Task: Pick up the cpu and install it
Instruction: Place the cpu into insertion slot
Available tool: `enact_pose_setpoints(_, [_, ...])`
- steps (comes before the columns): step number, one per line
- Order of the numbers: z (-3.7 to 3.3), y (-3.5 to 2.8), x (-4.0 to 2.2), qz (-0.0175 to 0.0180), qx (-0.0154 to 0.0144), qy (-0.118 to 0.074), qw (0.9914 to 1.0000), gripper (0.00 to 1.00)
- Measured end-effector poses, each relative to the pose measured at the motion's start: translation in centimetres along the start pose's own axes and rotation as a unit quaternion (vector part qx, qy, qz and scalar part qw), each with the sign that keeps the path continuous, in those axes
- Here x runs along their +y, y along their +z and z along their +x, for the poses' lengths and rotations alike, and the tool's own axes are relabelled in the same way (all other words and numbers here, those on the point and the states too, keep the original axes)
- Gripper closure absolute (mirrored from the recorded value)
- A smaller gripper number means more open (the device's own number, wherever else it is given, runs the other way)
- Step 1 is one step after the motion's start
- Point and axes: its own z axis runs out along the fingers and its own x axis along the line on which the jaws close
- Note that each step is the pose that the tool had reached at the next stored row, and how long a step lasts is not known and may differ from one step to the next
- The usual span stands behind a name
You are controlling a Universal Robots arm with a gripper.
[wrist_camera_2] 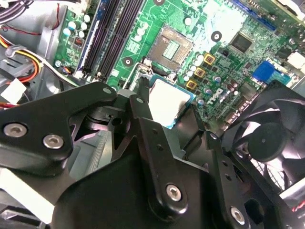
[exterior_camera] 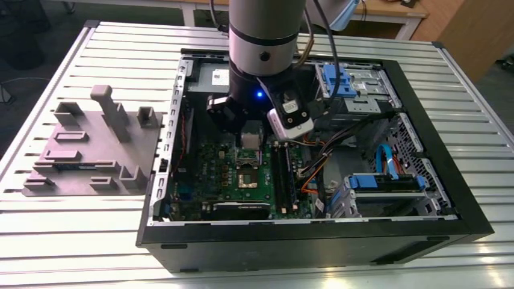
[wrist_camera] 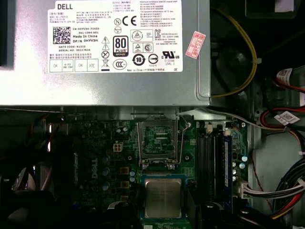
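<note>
The cpu [wrist_camera_2: 169,102] is a small square chip with a silver top and a thin pale rim. It hangs just above the green motherboard [wrist_camera_2: 228,19] with my gripper [wrist_camera_2: 170,104] shut on it, one black finger on each side. In the first wrist view the cpu [wrist_camera: 163,198] sits next to the open dark socket [wrist_camera: 157,145] with its metal frame, and is not over it. In the exterior view my gripper [exterior_camera: 250,143] reaches down into the open computer case [exterior_camera: 449,198], above the socket [exterior_camera: 247,179].
A big grey box with a white label [wrist_camera: 105,52] borders the socket. Memory slots [wrist_camera_2: 114,33] and a black fan [wrist_camera_2: 267,138] flank the gripper. Coloured cables [wrist_camera: 248,52] and blue drive brackets [exterior_camera: 386,180] crowd the case. A grey fixture block [exterior_camera: 88,150] sits on the slatted table.
</note>
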Motion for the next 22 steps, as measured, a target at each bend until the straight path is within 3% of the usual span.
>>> enact_pose_setpoints(11, [0.00, 0.22, -0.02, 0.0000, 0.0003, 0.000, 1.00000, 0.53])
enact_pose_setpoints(17, [-0.02, 0.33, -0.51, 0.0001, 0.0014, 0.000, 1.00000, 0.53])
enact_pose_setpoints(22, [-0.03, 0.92, -0.74, 0.0001, 0.0026, -0.008, 0.99996, 0.53])
